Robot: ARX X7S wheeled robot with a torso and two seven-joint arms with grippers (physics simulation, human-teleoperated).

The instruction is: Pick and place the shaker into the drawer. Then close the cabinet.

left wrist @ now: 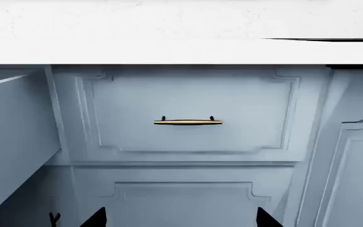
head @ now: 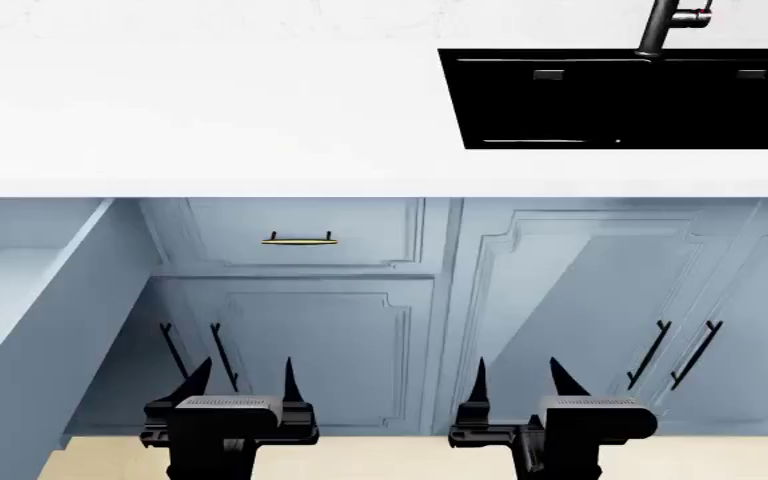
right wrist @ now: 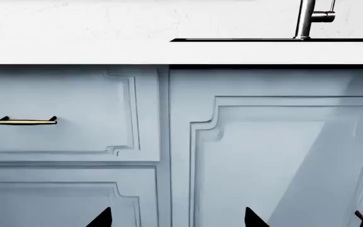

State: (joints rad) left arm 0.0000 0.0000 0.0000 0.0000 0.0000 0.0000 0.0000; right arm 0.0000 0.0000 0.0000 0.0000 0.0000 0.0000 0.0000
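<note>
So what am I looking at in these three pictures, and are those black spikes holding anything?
They are simulator renders from a two-armed robot facing a kitchen cabinet. One camera sits on its head, one near each gripper. The spikes are fingertips: the left gripper and right gripper, both open and holding nothing. At the left the drawer stands pulled out. The white countertop has a black sink and a faucet. No shaker shows in any view.

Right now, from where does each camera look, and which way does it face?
Head: high, looking down at the countertop, sink and cabinet; both open pincers show, left, right.
Left wrist: low, facing the brass handle; fingertips show.
Right wrist: low, facing a door panel; fingertips show.
All share that handle.
</note>
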